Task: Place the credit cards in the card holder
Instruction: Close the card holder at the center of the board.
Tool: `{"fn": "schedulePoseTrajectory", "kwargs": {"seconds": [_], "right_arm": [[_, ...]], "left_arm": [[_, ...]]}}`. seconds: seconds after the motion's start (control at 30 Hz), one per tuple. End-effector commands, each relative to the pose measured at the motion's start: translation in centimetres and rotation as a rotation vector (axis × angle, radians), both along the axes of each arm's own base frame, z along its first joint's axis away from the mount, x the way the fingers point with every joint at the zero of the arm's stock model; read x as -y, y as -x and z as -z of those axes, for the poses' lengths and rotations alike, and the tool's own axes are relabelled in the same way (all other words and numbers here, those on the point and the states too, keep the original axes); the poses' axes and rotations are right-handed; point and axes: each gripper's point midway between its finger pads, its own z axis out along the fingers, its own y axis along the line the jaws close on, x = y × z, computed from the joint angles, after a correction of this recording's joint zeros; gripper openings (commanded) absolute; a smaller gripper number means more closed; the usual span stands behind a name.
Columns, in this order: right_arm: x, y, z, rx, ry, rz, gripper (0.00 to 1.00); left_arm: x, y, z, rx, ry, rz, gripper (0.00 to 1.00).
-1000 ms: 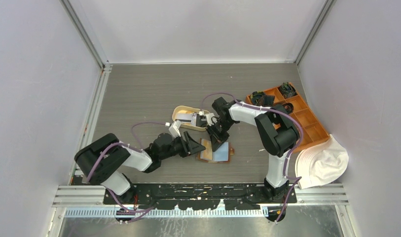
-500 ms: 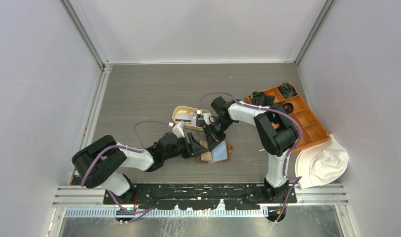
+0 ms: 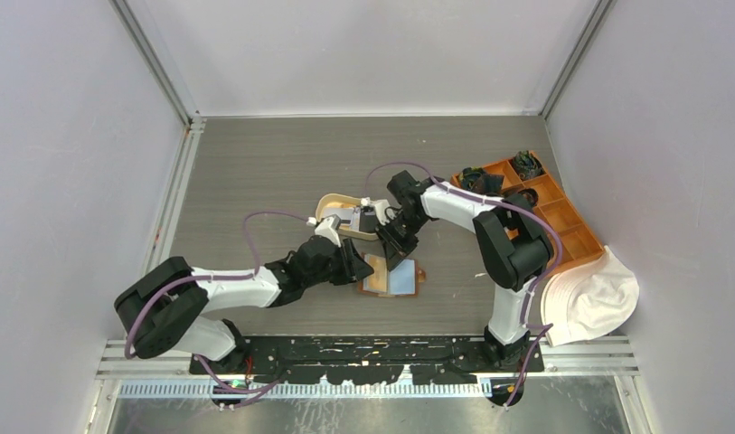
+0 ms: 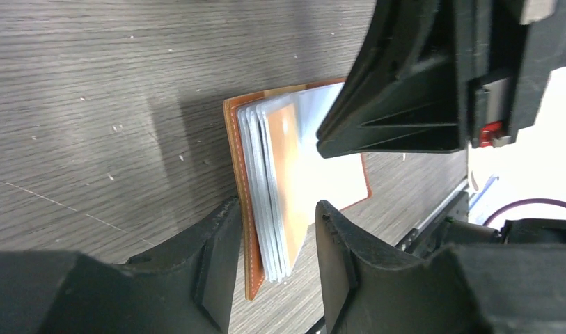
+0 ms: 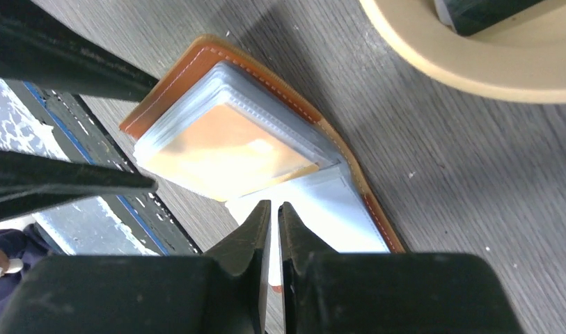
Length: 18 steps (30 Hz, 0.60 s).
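- The brown leather card holder [image 3: 392, 277] is lying open on the table [image 3: 273, 172], just on the near side of the cream tray [image 3: 332, 203], with a gripper at each side of it.
- The left gripper [image 4: 276, 240] is straddling the holder's left edge, its jaws part-way open around the cover and the fan of clear sleeves [image 4: 266, 174]. One finger looks to be touching the leather, and the other is standing just off the stack.
- The right gripper [image 5: 273, 223] is hovering over the pale sleeve on the holder's right half with its jaws drawn almost together. Whether they are pinching anything cannot be told.
- An orange card [image 5: 224, 149] is already sitting in the top sleeve, while other credit cards [image 3: 362, 218] are lying in the tray.
- The cards are probably light, stiff and slick, so a pinch on a short edge is looking the surest hold. The sleeves look floppy, so the cover is likely needing to be pinned while a card is going in.
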Motion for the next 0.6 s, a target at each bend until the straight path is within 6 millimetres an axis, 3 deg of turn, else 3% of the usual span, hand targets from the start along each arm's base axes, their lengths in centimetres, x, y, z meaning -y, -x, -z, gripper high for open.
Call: {"fn": "schedulePoseTrajectory", "kwargs": {"seconds": [0.0,0.07,0.3,0.57], "right_arm": [[0.5,-1.4,-3.1,0.120,-0.024,-0.033,0.15],[1.0,-1.5,-3.0,0.142,-0.004,-0.042,0.15],[1.8,-0.9,-0.4,0.053,0.090,-0.044,0.15],[1.4,-0.3,0.5,-0.002,0.096,-0.044,0.14]], "left_arm": [[0.5,-1.2,-0.9,0.047,-0.022,-0.009,0.42],[0.7,-1.3,-1.0,0.049,-0.021,-0.009,0.36],[1.8,-1.3,-1.7,0.055,-0.011,0.018,0.32],[2.5,-1.3,-2.4,0.066,-0.024,0.026,0.16]]}}
